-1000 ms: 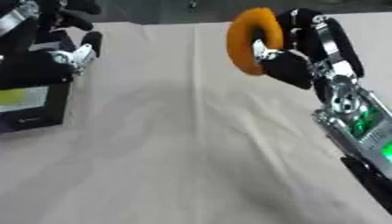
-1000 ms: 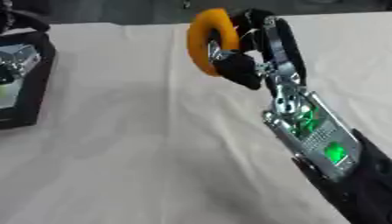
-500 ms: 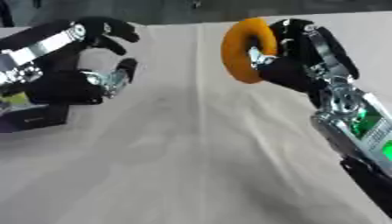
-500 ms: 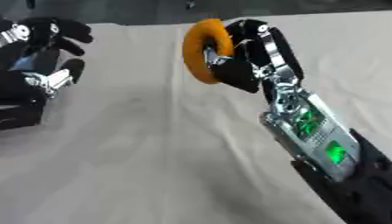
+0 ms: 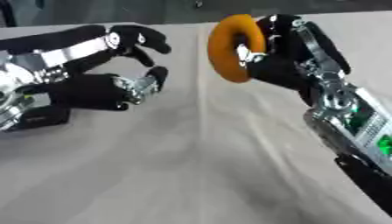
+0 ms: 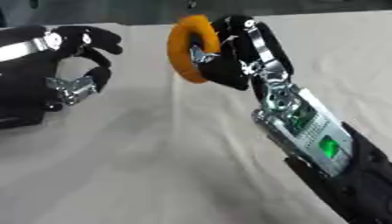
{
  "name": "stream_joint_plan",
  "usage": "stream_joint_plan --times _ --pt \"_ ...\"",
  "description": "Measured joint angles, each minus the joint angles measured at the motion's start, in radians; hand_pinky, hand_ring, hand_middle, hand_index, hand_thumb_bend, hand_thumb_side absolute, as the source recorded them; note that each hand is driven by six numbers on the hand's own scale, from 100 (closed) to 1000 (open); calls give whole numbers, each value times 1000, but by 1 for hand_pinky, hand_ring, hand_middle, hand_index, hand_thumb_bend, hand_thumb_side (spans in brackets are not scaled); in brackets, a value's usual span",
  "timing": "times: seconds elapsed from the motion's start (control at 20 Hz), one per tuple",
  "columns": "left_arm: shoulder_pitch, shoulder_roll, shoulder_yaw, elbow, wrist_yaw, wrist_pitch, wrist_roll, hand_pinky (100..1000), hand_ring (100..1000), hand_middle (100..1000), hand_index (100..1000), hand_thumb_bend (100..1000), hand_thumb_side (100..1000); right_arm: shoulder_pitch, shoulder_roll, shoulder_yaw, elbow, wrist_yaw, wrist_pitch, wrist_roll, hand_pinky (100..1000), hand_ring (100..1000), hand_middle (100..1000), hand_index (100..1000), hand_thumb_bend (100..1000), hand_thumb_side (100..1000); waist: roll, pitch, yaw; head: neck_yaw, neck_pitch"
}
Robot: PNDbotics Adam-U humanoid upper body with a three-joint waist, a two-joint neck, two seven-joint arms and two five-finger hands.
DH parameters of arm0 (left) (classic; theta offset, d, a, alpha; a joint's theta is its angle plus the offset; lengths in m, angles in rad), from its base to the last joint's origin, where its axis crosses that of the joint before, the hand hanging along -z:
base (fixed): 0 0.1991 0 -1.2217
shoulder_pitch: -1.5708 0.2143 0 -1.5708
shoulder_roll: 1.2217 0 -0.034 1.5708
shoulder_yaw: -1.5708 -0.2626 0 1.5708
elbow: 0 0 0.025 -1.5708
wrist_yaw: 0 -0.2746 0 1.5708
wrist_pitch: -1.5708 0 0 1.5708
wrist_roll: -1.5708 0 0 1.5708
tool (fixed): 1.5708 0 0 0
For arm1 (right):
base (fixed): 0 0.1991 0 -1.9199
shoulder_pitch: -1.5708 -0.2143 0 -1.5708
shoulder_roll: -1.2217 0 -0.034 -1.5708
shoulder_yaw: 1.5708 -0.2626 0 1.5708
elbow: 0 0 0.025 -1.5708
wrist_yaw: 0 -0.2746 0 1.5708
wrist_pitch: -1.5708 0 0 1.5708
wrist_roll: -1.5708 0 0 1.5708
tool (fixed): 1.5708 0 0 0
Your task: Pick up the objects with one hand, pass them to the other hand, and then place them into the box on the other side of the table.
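Observation:
An orange ring (image 5: 232, 47) hangs above the table's far middle, upright. My right hand (image 5: 287, 57) is shut on it, fingers curled through and around its right side. My left hand (image 5: 99, 85) reaches in from the left, open, with thumb and fingers spread toward the ring. A gap of bare cloth lies between its fingertips (image 5: 159, 72) and the ring. A black box (image 5: 38, 118) shows only as a dark edge under the left forearm.
A beige cloth (image 5: 191, 166) with soft creases covers the table. The right forearm (image 6: 314, 135), silver with green lights, runs from the lower right corner. A dark strip lies beyond the table's far edge.
My left hand has sunk slightly and moved right toward the ring, its fingers still spread. The right hand has carried the ring slightly left.

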Motion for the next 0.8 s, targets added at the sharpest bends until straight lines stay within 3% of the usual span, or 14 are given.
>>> stream_joint_plan --times 0.1,0.3,0.4,0.6,0.8 --pt "-14 -16 -6 0 -9 9 -4 1000 863 996 914 100 562 -2 0 12 -8 19 0 0 630 456 387 369 100 100 0 0 0 -3 0" --pt "-35 -46 -9 0 -22 40 27 1000 867 1000 949 100 638 -2 0 32 -21 61 0 0 631 455 386 369 100 100 0 0 0 -8 0" --pt "-38 -56 -15 0 -30 54 53 1000 867 1000 950 100 678 -3 0 41 -23 81 0 0 631 455 386 368 100 100 0 0 -1 -9 0" --pt "-47 -73 -32 0 -46 74 111 1000 867 1000 934 100 662 -4 0 62 -25 116 0 0 635 457 387 369 100 100 0 0 -1 -12 0" --pt "-48 -83 -51 0 -45 93 194 1000 875 1000 942 100 735 -11 0 97 -26 163 0 0 636 457 388 368 100 100 0 0 -1 -15 0"
